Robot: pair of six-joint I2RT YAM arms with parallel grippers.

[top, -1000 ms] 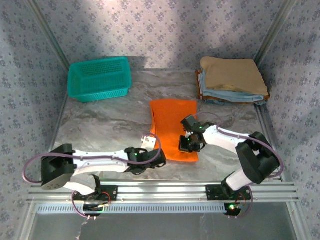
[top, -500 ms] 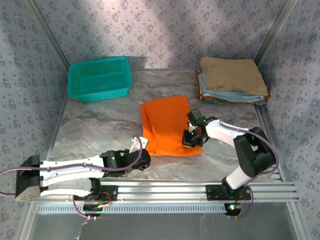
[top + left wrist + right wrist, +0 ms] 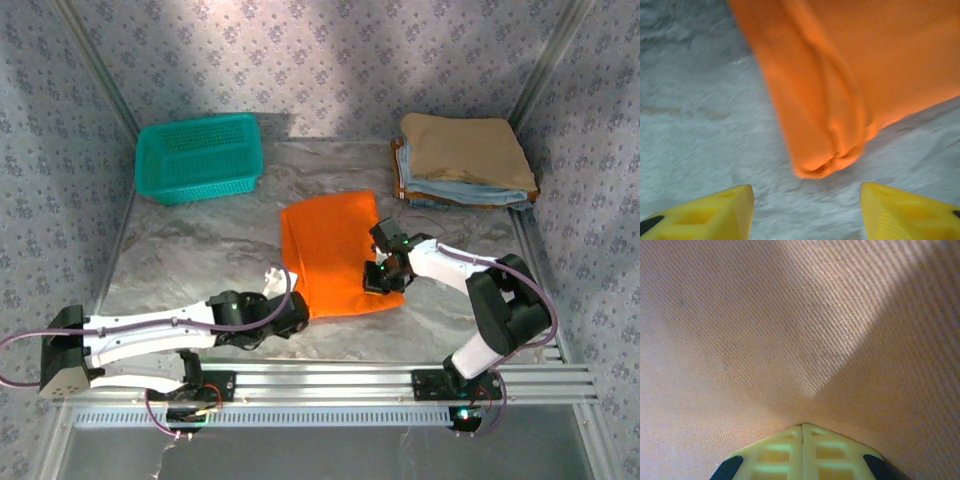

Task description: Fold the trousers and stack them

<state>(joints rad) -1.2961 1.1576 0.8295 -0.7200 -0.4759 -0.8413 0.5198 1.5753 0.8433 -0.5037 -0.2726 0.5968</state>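
The orange trousers [image 3: 335, 250] lie folded into a flat oblong at the middle of the table. My left gripper [image 3: 288, 292] is open at their near left corner; in the left wrist view its yellow fingers [image 3: 715, 212] stand wide apart above the table, and the rounded corner of the trousers [image 3: 840, 75] lies just beyond them, untouched. My right gripper [image 3: 376, 282] rests on the near right part of the trousers. In the right wrist view its tips [image 3: 802, 427] are pressed together, and the orange cloth [image 3: 790, 330] puckers in a crease toward them.
A teal basket [image 3: 200, 155] stands at the back left. A stack of folded garments, tan on top of light blue [image 3: 465, 160], sits at the back right. The grey marbled table [image 3: 190, 255] is bounded by patterned walls and a metal rail at the near edge.
The trousers slid and turned toward the back left with both grippers on them. The left gripper then opened and let go of the near left corner.
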